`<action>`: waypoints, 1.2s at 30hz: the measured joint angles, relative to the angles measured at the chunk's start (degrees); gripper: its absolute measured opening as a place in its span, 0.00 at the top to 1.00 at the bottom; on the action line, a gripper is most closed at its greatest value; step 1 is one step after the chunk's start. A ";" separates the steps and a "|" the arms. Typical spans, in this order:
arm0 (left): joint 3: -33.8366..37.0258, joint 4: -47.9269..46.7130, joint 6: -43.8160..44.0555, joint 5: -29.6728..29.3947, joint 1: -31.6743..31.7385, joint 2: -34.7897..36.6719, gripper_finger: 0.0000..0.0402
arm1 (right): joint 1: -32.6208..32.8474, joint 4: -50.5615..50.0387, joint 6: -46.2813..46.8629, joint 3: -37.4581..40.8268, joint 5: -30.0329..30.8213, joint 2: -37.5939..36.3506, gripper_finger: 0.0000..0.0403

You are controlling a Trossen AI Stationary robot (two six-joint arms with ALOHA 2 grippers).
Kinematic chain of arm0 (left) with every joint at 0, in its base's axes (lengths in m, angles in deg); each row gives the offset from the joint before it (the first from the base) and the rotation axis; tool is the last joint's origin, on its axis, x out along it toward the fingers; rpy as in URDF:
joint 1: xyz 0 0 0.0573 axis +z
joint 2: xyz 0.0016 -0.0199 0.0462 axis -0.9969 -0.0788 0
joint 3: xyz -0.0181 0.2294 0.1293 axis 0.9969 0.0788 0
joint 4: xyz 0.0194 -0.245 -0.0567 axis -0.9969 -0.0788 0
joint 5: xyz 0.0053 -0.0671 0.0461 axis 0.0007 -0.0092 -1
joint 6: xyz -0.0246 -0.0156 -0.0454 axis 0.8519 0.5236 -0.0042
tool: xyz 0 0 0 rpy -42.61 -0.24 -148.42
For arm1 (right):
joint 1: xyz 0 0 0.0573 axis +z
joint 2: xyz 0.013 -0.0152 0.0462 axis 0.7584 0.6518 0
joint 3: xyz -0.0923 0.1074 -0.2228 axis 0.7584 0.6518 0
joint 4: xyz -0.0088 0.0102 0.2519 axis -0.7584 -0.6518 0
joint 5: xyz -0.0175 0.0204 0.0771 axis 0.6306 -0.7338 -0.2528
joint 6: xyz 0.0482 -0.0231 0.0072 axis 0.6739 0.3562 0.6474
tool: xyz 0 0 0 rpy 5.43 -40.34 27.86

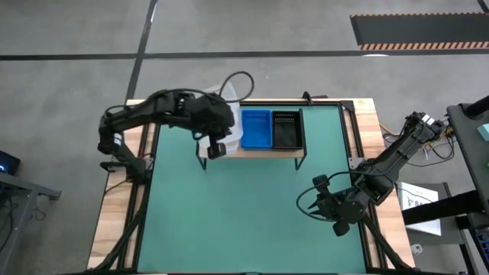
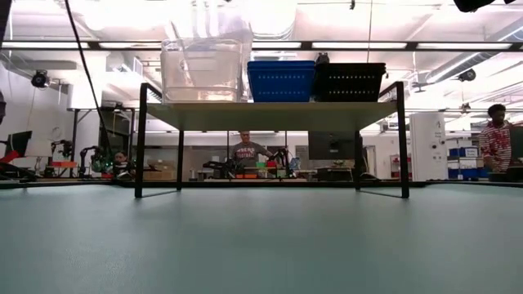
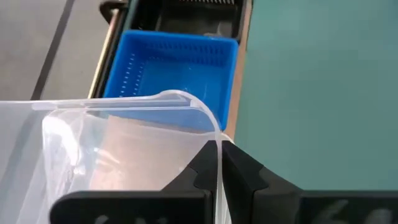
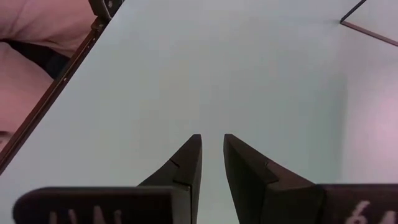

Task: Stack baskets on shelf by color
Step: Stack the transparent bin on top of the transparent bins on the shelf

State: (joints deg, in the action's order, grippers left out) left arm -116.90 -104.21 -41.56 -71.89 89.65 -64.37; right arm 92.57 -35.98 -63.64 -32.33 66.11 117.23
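1. showing a late stage of the task: a clear basket, a blue stack and a black stack sit in a row along the shelf (image 1: 263, 152) top, which stands at the far edge of the green table (image 1: 244, 221).
2. the clear basket (image 2: 202, 70) is at the shelf's left end, the blue stack (image 2: 280, 81) in the middle and the black stack (image 2: 349, 82) at the right end; all three touch their neighbours or stand just beside them.
3. no basket is seen on the table surface itself, so by appearance only lowering the held clear basket into the one on the shelf and releasing it remain.
4. the left gripper (image 3: 219, 163) is clenched on a second clear basket's thin rim, near the corner beside the blue stack.
5. the right gripper (image 4: 211, 158) hangs over the table's right edge, well apart from the shelf, fingers slightly parted and holding nothing.
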 joint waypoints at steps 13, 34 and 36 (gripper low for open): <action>0.19 -4.07 -1.90 0.70 0.00 -3.31 1.00 | 0.00 0.33 0.00 0.00 0.02 0.00 0.85; 0.63 -6.53 -0.42 6.36 -0.02 -3.25 1.00 | -0.02 1.49 -0.02 0.00 0.07 0.00 0.85; 0.61 -6.85 -0.56 6.42 -0.02 -3.24 1.00 | 0.00 1.46 -0.01 0.00 0.07 0.00 0.85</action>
State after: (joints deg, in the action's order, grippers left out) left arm -116.29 -111.06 -42.12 -65.48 89.62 -67.61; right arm 92.56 -34.51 -63.65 -32.33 66.18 117.22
